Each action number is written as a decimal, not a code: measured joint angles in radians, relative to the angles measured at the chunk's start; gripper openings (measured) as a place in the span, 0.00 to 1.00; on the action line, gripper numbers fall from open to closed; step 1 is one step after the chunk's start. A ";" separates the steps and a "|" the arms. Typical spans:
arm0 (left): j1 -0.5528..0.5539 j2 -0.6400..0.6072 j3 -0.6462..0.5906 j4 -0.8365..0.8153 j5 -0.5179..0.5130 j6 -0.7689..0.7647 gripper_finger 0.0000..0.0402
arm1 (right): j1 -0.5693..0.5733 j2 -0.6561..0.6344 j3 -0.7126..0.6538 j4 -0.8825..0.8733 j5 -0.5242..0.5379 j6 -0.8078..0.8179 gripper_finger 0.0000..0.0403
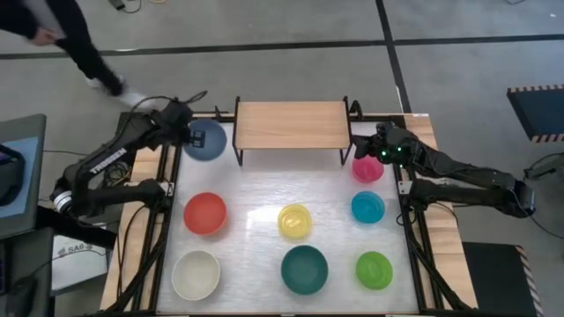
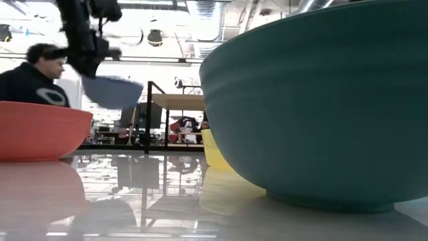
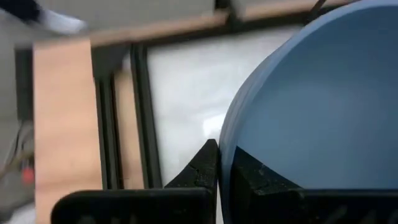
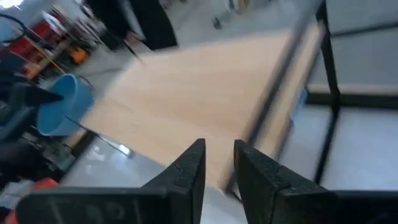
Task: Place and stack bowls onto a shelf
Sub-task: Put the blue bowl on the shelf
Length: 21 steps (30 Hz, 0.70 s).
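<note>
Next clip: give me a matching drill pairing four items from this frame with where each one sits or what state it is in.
Items:
1. slate blue bowl
2. pink bowl
3. shelf
4. white bowl

Places or states:
A. top bare, no bowl on it
B. on the table's near-left corner in the high view
C. rim clamped in the left tool, lifted off the table
D. on the table under the right tool, by the shelf's right end

Pairs: 1-C, 2-D, 3-A, 4-B
</note>
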 joint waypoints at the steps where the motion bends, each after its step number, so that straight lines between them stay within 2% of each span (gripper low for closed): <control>1: -0.014 0.006 0.036 0.001 -0.016 0.017 0.00 | 0.000 0.010 0.008 -0.010 0.005 -0.006 0.27; 6: -0.054 0.063 0.233 0.035 -0.073 0.126 0.00 | -0.005 0.058 0.057 -0.014 0.022 -0.009 0.26; 9: -0.059 0.120 0.322 0.112 -0.064 0.185 0.00 | -0.001 0.074 0.069 -0.022 0.023 -0.005 0.26; 16: -0.072 0.328 0.437 0.218 0.089 0.267 0.00 | 0.029 0.077 0.074 -0.025 0.052 0.035 0.26; 21: -0.075 0.482 0.530 0.215 0.105 0.267 0.00 | 0.060 0.077 0.074 -0.033 0.088 0.064 0.26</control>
